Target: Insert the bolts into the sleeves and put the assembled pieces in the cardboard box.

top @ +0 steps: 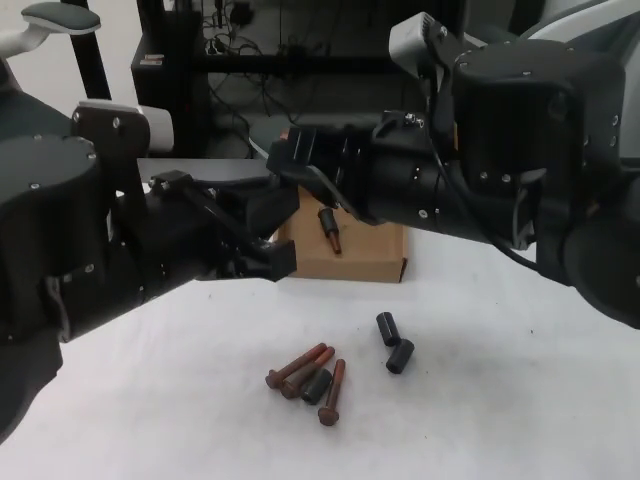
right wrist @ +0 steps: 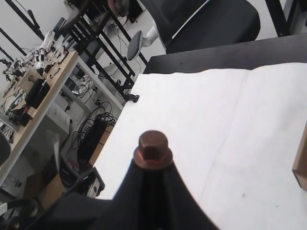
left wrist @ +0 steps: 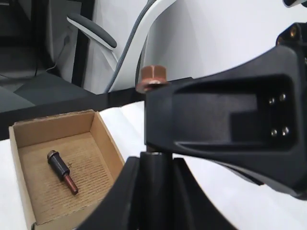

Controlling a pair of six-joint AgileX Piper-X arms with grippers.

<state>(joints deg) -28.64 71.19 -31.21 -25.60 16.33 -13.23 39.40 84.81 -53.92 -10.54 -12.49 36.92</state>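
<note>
My left gripper (left wrist: 156, 160) is shut on a black sleeve (left wrist: 155, 184), which stands upright between its fingers. Directly over it, my right gripper (right wrist: 152, 168) is shut on a copper bolt (right wrist: 152, 149), head up (left wrist: 153, 78). Where bolt meets sleeve is hidden by the right gripper's body. In the high view both grippers meet above the near left corner of the cardboard box (top: 350, 262), the left gripper (top: 278, 235) below the right gripper (top: 292, 165). One assembled piece (top: 329, 229) (left wrist: 62, 171) lies in the box (left wrist: 111, 143).
On the white cloth in front of the box lie three loose bolts (top: 297, 365) with a sleeve (top: 317, 386) among them. Two more sleeves (top: 394, 342) lie to their right. Office chairs and a cluttered desk (right wrist: 33, 86) stand beyond the bench.
</note>
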